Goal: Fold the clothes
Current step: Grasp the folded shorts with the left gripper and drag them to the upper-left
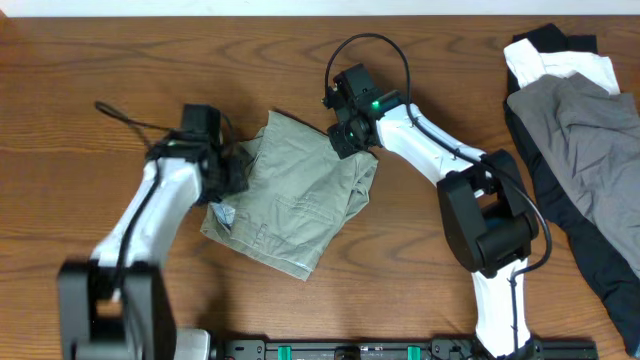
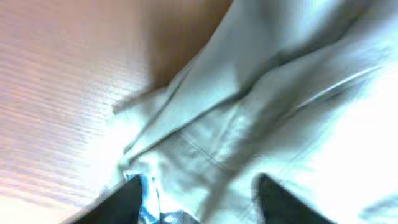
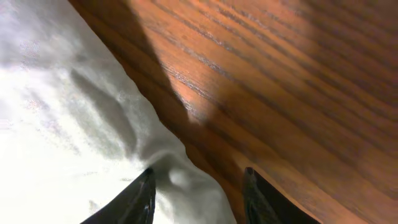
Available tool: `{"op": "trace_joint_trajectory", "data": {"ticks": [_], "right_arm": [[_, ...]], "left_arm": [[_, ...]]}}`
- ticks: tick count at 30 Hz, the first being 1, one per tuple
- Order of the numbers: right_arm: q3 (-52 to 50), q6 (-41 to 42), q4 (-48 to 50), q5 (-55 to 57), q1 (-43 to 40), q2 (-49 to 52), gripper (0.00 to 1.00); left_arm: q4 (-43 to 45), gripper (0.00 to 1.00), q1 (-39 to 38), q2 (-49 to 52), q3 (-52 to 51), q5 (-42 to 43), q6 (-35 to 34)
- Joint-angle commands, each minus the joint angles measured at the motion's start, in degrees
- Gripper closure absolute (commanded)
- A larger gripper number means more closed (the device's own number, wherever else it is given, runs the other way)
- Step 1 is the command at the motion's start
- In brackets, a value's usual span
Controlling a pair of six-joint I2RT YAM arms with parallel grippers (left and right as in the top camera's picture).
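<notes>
The clothes, light khaki-green shorts [image 1: 295, 200], lie bunched and partly folded in the middle of the wooden table [image 1: 420, 250]. My left gripper [image 1: 232, 178] hangs over their left edge. In the left wrist view its jaws [image 2: 202, 199] stand apart over the wrinkled cloth [image 2: 261, 93], with a pale lining corner by the left finger [image 2: 127, 202]. My right gripper [image 1: 348, 140] is at the shorts' upper right edge. It is open [image 3: 199, 193], and the cloth's border [image 3: 62, 124] runs between its fingers [image 3: 134, 202], loose and not pinched.
A heap of other garments sits at the right edge: a slate-grey one [image 1: 585, 130] over black [image 1: 590, 250] and white [image 1: 560, 65] pieces. Bare wood [image 3: 280, 93] lies right of the right gripper. A dark rail [image 1: 350, 350] runs along the front edge.
</notes>
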Motion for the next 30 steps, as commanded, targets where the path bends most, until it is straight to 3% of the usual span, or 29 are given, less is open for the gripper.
{"op": "trace_joint_trajectory", "data": {"ticks": [1,4,7,11,20,30], "right_arm": [[1.0,-0.7,0.1,0.3,-0.2,-6.8,0.55],[1.0,-0.7,0.0,0.3,-0.1,-9.8,0.53],[1.0,-0.7,-0.7,0.3,0.1,-11.2,0.53],[1.0,0.8,-2.8,0.3,0.1,-11.3,0.53],[1.0,0.8,-5.5,0.3,0.1,-11.3,0.52],[1.0,0.8,-5.7,0.3,0.2,-11.3,0.53]], "left_arm": [[1.9,0.29,-0.1,-4.7,0.2,-0.8,2.8],[4.4,0.22,-0.1,-4.3,0.2,1.5,7.0],[5.2,0.19,-0.1,-1.8,0.2,9.8,15.3],[5.3,0.14,0.0,3.1,0.2,11.0,21.4],[12.2,0.02,1.1,11.2,0.2,11.0,25.2],[13.3,0.03,1.0,18.4,0.2,7.1,25.7]]}}
